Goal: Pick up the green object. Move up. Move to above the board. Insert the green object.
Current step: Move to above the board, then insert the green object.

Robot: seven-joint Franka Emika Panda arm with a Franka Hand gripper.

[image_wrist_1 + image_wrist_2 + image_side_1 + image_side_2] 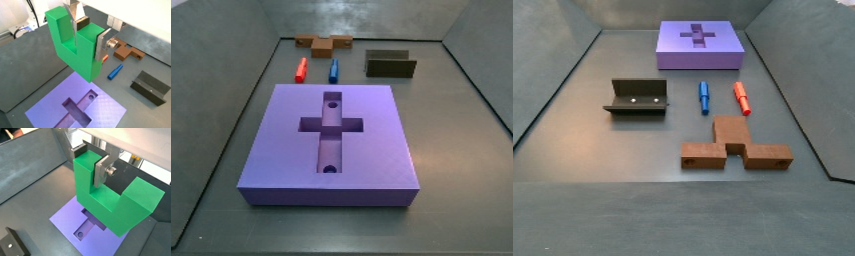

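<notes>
In both wrist views my gripper (87,36) (91,164) is shut on one prong of the bright green U-shaped object (77,55) (113,203). The object hangs in the air with its solid base pointing down, above the near end of the purple board (100,112) (67,218). The board's cross-shaped recess (79,106) and a round hole (79,234) show just below the green base. Both side views show the board (372,150) (680,48) lying flat on the floor. Neither the gripper nor the green object appears in the side views.
A brown T-shaped block (128,52) (329,42) (734,150), a blue peg (115,71) (334,70) (704,95) and a red peg (302,69) (742,97) lie beyond the board. The fixture (148,87) (13,244) (392,64) (636,97) stands nearby. Sloped walls ring the floor.
</notes>
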